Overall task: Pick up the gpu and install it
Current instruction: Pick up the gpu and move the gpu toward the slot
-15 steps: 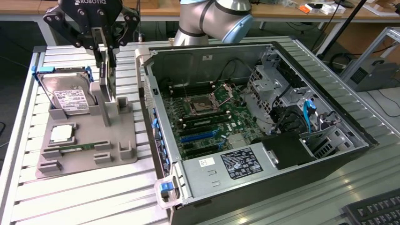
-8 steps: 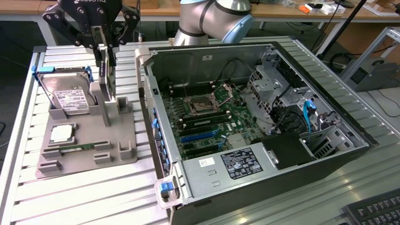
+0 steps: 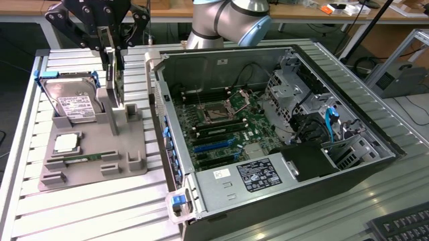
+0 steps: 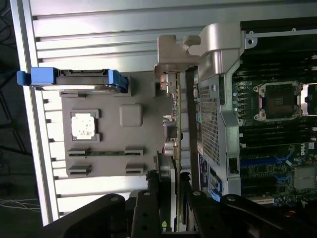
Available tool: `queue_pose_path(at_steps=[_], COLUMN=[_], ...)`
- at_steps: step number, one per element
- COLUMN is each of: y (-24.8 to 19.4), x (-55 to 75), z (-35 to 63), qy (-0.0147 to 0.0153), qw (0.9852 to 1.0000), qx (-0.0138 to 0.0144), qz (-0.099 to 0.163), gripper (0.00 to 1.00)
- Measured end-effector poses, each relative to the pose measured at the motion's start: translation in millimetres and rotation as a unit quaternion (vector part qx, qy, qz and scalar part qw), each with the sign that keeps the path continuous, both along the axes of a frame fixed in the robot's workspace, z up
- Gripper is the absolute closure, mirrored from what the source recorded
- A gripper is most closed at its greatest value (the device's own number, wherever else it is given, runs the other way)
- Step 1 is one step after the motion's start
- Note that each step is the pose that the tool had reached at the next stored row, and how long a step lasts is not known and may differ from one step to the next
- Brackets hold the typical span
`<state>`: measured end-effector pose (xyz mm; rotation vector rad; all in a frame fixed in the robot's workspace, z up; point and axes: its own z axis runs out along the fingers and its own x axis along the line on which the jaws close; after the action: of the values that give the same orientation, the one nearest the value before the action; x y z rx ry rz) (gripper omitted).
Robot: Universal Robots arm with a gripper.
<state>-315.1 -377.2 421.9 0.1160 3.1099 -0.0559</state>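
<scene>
The gpu (image 3: 113, 75) stands on edge, a thin green card with a silver end bracket, over the right side of the grey parts holder (image 3: 94, 170). My gripper (image 3: 111, 47) is shut on its upper edge, one black finger on each face. The card's lower edge sits at the holder's slot posts; I cannot tell whether it still touches them. In the wrist view the gpu (image 4: 174, 144) is edge-on, running from my gripper (image 4: 171, 186) to its bracket (image 4: 167, 79). The open computer case (image 3: 375, 150) lies just to the exterior view's right, with the motherboard (image 3: 228, 130) and its blue expansion slots (image 3: 211, 145) exposed.
On the holder are a silver hard drive (image 3: 77, 103) in blue rails, a processor chip (image 3: 66, 143) and a narrow memory stick (image 3: 80, 159). The case's side wall (image 3: 161, 115) rises between holder and motherboard. A keyboard (image 3: 402, 228) sits at the near right corner.
</scene>
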Motion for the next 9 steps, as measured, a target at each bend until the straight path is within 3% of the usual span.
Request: queue_pose_path(at_steps=[9], y=[0.1], x=[2.2], z=[0.0], qy=[0.0000], qw=[1.0000], qx=[-0.0007], qz=[0.000], gripper=[0.73])
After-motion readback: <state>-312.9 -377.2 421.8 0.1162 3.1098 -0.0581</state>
